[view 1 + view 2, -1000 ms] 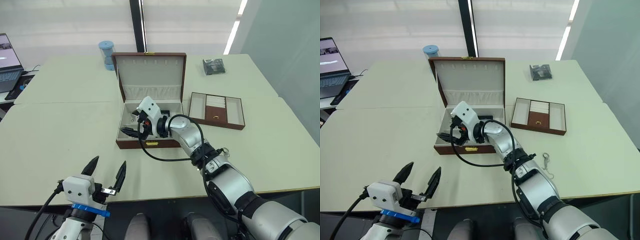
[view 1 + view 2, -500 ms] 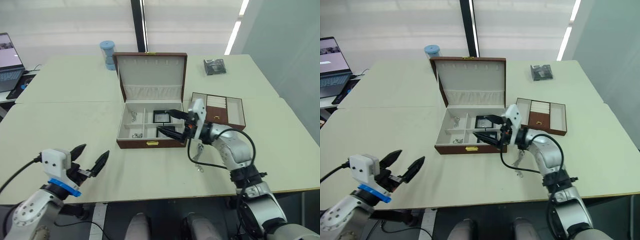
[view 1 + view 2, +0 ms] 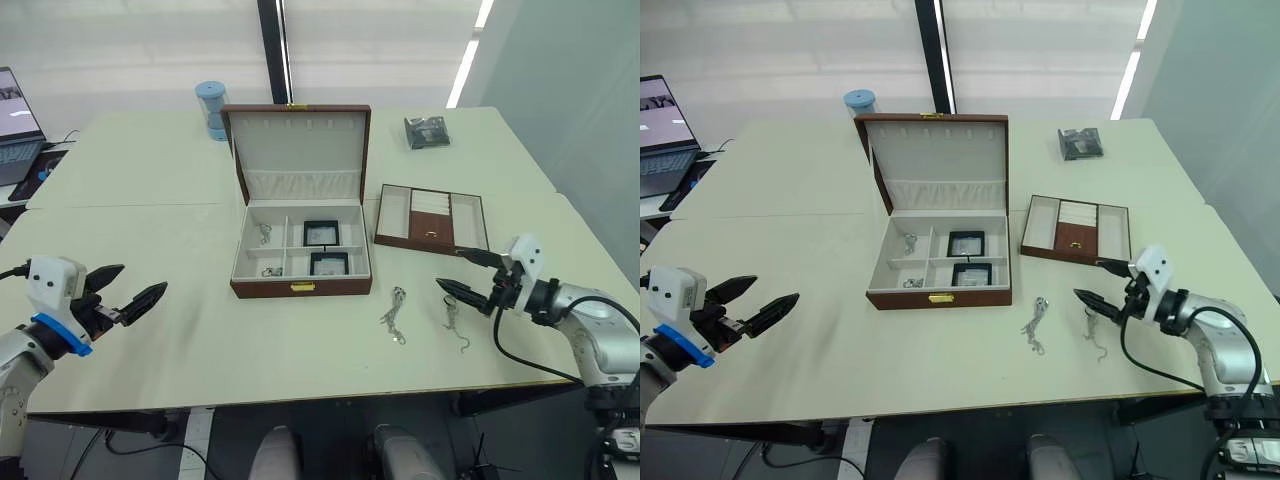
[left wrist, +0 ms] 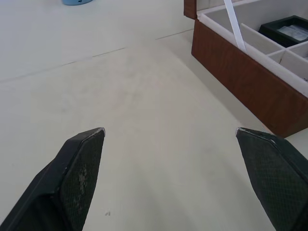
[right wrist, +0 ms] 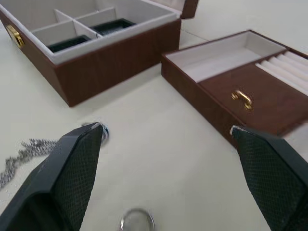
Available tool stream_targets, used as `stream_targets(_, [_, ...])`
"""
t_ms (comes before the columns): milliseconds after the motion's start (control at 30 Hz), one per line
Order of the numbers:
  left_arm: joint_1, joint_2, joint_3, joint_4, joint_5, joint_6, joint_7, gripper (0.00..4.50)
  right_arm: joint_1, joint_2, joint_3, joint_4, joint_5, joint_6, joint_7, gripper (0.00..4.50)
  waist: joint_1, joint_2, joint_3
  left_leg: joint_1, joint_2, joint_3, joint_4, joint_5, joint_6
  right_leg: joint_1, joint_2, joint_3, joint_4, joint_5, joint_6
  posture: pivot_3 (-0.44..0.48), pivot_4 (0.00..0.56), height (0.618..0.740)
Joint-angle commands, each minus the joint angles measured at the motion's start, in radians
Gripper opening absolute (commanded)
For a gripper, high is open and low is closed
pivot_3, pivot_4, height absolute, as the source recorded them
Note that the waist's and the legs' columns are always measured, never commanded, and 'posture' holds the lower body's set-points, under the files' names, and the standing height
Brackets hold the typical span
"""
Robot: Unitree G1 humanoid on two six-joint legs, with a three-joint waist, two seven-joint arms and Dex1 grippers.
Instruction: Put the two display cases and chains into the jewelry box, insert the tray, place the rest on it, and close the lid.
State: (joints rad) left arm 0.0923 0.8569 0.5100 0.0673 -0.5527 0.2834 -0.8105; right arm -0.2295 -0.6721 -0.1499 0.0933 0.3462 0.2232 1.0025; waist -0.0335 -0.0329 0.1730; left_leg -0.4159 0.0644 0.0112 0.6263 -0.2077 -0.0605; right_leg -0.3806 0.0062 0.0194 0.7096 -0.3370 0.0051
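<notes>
The jewelry box (image 3: 262, 288) stands open at mid-table with its lid (image 3: 297, 140) upright. Two display cases (image 3: 321, 232) (image 3: 329, 263) lie in its right compartments. Thin chains (image 3: 264, 234) (image 3: 272, 270) rest in its left ones. Two more chains (image 3: 393, 313) (image 3: 455, 322) lie on the table in front of the box, to its right. The tray (image 3: 431, 245) sits right of the box. My right gripper (image 3: 452, 268) hovers open just right of the loose chains, holding nothing. My left gripper (image 3: 142, 278) is open near the table's left front, well clear of the box.
A dark crinkly packet (image 3: 427, 131) lies at the back right. A blue cylinder (image 3: 211, 108) stands behind the box's left corner. A laptop (image 3: 14, 100) is at the far left. A seam in the tabletop (image 3: 120, 205) runs left of the box.
My right gripper has pulled out of the box and swung right, now empty beyond the loose chains. My left arm has drawn back to the left. Both display cases now lie uncovered in the box.
</notes>
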Motion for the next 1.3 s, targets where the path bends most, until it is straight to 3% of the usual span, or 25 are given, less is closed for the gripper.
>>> stream_targets(33, [-0.024, 0.044, 0.056, 0.045, 0.023, -0.022, -0.023, 4.5, 0.027, -0.048, -0.062, 0.01, 0.003, -0.044, 0.011, 4.49, 0.001, 0.0, 0.0, 0.0, 0.0, 0.0, 0.0, 0.0, 0.0, 0.0, 0.0, 0.0, 0.0, 0.0, 0.0, 0.0, 0.15, 0.74])
stream_targets(367, [-0.042, 0.052, 0.059, 0.075, 0.051, -0.033, -0.048, 4.5, 0.056, -0.131, -0.079, 0.123, -0.036, -0.115, 0.024, 4.49, 0.002, 0.0, 0.0, 0.0, 0.0, 0.002, 0.0, 0.0, 0.0, 0.0, -0.001, 0.0, 0.0, 0.0, 0.0, 0.0, 0.15, 0.74])
stream_targets(900, [0.006, 0.033, 0.068, 0.027, 0.056, -0.03, -0.051, 4.5, 0.018, -0.121, -0.066, 0.173, -0.049, -0.143, 0.017, 4.49, 0.002, 0.0, 0.0, 0.0, 0.0, 0.002, 0.0, 0.0, 0.0, 0.001, -0.002, 0.0, 0.0, 0.0, 0.0, 0.0, 0.15, 0.74])
stream_targets(1100, [0.064, 0.005, 0.046, -0.071, 0.051, -0.063, -0.09, 4.5, -0.013, -0.143, -0.034, 0.165, -0.061, -0.133, 0.052, 4.49, 0.001, 0.0, 0.0, 0.0, 0.0, 0.003, 0.0, 0.0, 0.0, 0.001, -0.002, 0.0, 0.001, 0.0, 0.0, 0.0, 0.15, 0.74])
stream_targets(1300, [0.107, -0.052, -0.089, -0.274, 0.058, -0.063, -0.14, 4.5, -0.107, -0.198, 0.056, 0.136, -0.087, -0.078, 0.142, 4.49, 0.002, 0.0, 0.0, 0.0, 0.0, 0.003, 0.001, 0.0, 0.0, 0.001, -0.003, 0.0, 0.001, 0.0, 0.0, 0.0, 0.15, 0.74])
